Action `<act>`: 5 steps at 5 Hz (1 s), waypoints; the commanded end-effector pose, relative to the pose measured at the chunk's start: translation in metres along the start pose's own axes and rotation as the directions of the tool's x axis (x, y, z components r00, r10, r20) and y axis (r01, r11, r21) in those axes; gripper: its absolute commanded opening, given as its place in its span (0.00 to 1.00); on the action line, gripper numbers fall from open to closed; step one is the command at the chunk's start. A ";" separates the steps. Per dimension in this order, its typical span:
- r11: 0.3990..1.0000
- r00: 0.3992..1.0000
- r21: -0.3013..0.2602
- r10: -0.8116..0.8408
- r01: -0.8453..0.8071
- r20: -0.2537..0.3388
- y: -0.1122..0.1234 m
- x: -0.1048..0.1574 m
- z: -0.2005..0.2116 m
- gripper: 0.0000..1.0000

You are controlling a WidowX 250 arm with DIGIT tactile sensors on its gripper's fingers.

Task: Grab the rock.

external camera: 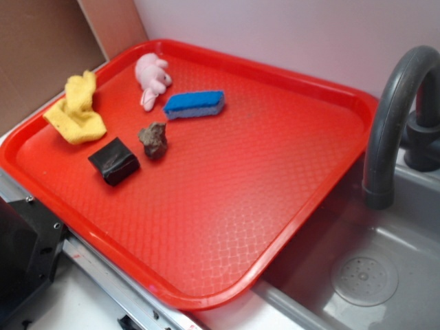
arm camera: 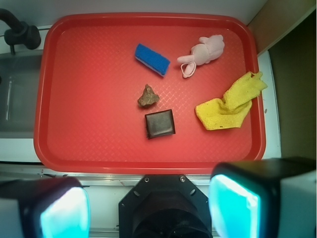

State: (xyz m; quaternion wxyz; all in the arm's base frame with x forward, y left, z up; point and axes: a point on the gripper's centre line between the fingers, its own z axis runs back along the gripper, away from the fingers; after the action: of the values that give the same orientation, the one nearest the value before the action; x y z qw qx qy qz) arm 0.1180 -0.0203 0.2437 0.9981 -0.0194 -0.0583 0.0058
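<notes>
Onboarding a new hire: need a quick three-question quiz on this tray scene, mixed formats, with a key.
1. Multiple choice: which item lies closest to the rock?
A. black block
B. yellow cloth
C. pink toy

2. True or false: the tool is shut on the rock.

3. Fill in: in the exterior view, the fixture to the right of the red tray is a grey ____ over a sink.

Key
1. A. The block sits just beside the rock, apart from it.
2. False. The fingers stand wide apart, off the tray's near edge, holding nothing.
3. Faucet.
</notes>
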 end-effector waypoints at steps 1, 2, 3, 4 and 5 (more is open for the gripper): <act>1.000 1.000 0.000 0.000 0.000 0.000 0.000 0.000 0.000 1.00; 0.980 0.981 -0.056 0.189 -0.191 -0.036 0.014 0.015 -0.012 1.00; 0.905 0.906 -0.040 0.424 -0.424 -0.002 0.025 0.038 -0.035 1.00; 0.777 0.775 -0.024 0.629 -0.629 0.060 0.046 0.058 -0.057 1.00; 0.689 0.678 -0.041 0.720 -0.723 0.147 0.065 0.076 -0.080 1.00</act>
State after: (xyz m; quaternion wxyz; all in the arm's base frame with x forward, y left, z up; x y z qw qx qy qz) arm 0.2031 0.0339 0.1607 0.9115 -0.0284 -0.1065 0.3963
